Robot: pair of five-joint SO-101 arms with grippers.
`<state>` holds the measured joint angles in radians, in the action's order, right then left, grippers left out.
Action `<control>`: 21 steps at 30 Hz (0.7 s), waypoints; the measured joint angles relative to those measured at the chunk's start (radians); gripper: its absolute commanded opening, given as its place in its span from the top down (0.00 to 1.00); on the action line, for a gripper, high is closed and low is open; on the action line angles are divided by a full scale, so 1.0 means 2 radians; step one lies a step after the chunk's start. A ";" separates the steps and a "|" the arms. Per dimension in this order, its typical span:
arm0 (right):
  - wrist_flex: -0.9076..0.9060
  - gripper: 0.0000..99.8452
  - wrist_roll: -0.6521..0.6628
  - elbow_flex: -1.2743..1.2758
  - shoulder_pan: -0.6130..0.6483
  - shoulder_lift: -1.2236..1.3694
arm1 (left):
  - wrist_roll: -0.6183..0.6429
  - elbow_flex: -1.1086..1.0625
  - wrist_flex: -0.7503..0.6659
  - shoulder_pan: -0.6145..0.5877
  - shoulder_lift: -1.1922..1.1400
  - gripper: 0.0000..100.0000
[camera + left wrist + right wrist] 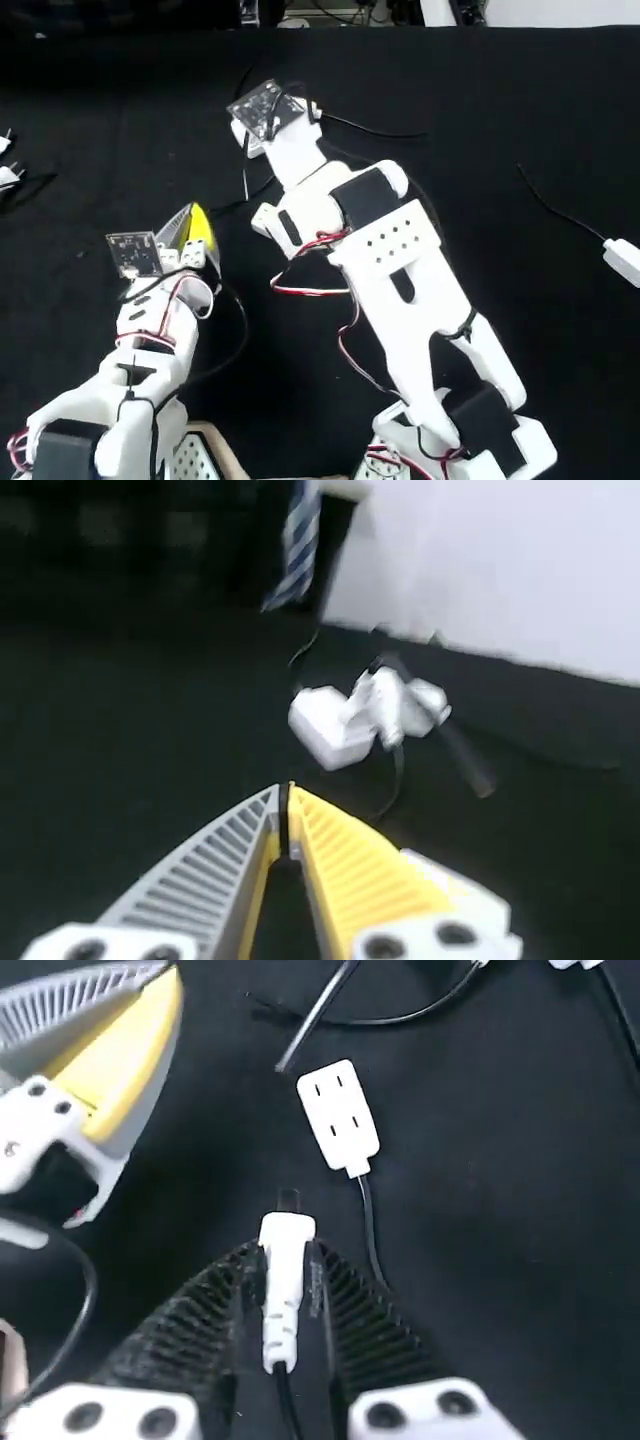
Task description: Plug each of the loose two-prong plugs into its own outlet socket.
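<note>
**High view.** The right arm [400, 260] lies across the middle of the black counter [520, 120], with its wrist board [265, 108] at the far end. The left arm [140, 350] stands just beside the right arm. Its left hand [190, 212] has the grey and yellow fingers pressed together. Well apart from the right arm, on the side away from the left arm, a white piece [621, 259] on a thin black cable [550, 205] lies at the picture's border. Small white pieces [6, 176] lie at the opposite border. Bare cloth lies open on both sides of the right arm and beyond it, up to the counter's far edge.

**Left wrist view.** The left hand [285, 798] has its fingers meeting at the tips. Ahead of it sits a blurred white cluster [365, 715], a block with plug-like parts and a dark lead. Whether anything is seated in it cannot be told. A pale wall [500, 570] rises behind.

**Right wrist view.** This view gives detail the others lack. The right hand [285, 1255] pinches a white two-prong plug [283, 1285] by its body between black fingers, with the prongs [290, 1198] free and pointing ahead. The outlet block [340, 1115] lies flat just ahead of the right arm's hand, slots up and apart from the prongs. Its cord [370, 1230] runs back beside the fingers. The left hand [165, 978] sits near the block on one side, and bare cloth lies on the other.
</note>
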<state>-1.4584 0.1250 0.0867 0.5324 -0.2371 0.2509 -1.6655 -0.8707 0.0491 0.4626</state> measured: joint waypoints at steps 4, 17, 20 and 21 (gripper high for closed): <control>-0.001 0.99 -0.034 -0.036 0.001 0.058 | 0.001 0.000 0.040 -0.022 0.001 0.97; -0.124 0.99 -0.169 -0.396 -0.010 0.407 | 0.002 0.000 0.048 -0.027 0.001 0.97; -0.140 0.99 -0.207 -0.480 -0.010 0.477 | 0.002 0.000 0.048 -0.027 0.001 0.97; -0.141 0.99 -0.219 -0.501 -0.010 0.496 | 0.002 0.000 0.048 -0.027 0.001 0.97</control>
<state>-1.7407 -0.3138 -0.9152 0.5125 0.7541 0.2539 -1.6655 -0.7756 -0.0046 0.4641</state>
